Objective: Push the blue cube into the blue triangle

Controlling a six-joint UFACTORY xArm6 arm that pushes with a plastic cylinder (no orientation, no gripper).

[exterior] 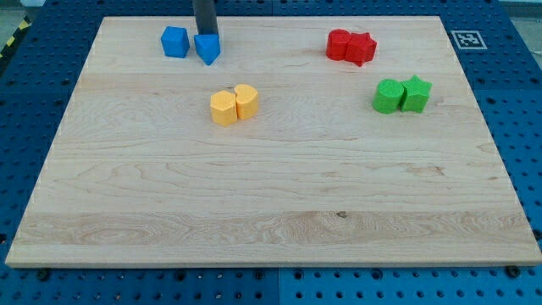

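The blue cube (175, 41) sits near the top left of the wooden board (271, 195). The blue triangle (207, 48) lies just to its right, with a narrow gap between them. My rod comes down from the view's top edge, and my tip (205, 34) ends right behind the blue triangle's top edge, touching or nearly touching it. The tip is to the right of the blue cube and apart from it.
Two yellow blocks (234, 104) sit together below the blue pair. Two red blocks (351, 46) touch at the top right. Two green blocks (401, 95) touch further right. A fiducial marker (465, 38) sits off the board's top right corner.
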